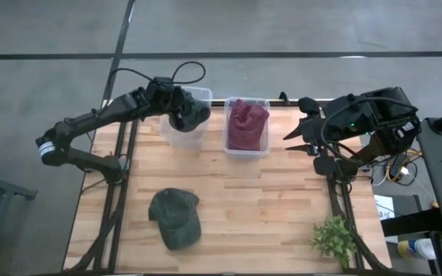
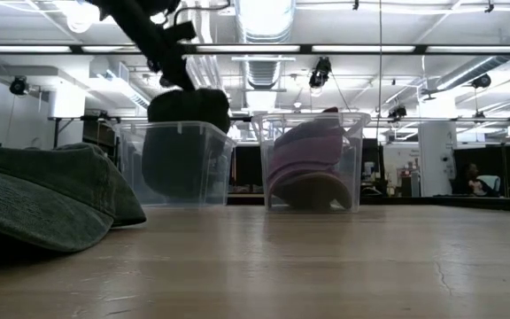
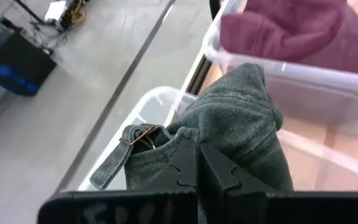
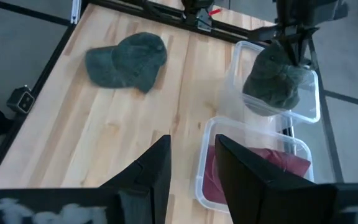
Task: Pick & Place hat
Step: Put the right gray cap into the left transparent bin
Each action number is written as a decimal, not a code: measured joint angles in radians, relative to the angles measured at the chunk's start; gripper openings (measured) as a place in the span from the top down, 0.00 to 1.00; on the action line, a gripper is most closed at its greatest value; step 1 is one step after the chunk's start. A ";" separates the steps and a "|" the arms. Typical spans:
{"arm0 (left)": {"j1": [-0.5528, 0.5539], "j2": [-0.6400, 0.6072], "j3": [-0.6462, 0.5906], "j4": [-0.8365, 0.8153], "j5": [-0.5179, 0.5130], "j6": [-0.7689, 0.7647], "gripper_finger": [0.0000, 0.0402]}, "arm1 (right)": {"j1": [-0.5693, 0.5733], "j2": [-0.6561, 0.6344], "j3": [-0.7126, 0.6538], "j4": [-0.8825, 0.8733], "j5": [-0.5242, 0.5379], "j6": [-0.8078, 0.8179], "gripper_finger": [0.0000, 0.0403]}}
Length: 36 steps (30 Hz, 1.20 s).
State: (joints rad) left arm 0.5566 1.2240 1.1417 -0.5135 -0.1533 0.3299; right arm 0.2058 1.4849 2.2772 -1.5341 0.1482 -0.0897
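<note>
Left jaws clamped on a dark green hat, held over the left clear bin at the table's far edge. Right jaws narrowly parted, holding nothing, waiting far right. 2nd green hat lying near-left on the table; maroon hat in the right bin.

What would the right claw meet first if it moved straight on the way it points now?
Probably the bin with the maroon hat: the open right claw points at its near corner. Depth is unclear, so it might instead reach the bare table just beside it.

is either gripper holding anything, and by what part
The left gripper is shut on a green hat, pinching bunched fabric near its strap, over the left bin. The right gripper holds nothing.
</note>
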 joint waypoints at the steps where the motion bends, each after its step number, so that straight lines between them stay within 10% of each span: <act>1: 0.010 0.000 -0.016 0.009 0.007 -0.004 1.00 | 0.000 0.000 0.000 0.000 0.000 -0.003 0.70; 36: 0.181 0.003 -0.310 0.419 0.038 -0.103 0.93 | -0.001 -0.011 -0.003 0.057 -0.079 -0.094 0.68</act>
State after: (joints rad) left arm 0.7376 1.2270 0.8315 -0.0948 -0.1150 0.2271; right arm 0.2047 1.4736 2.2745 -1.4771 0.0696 -0.1837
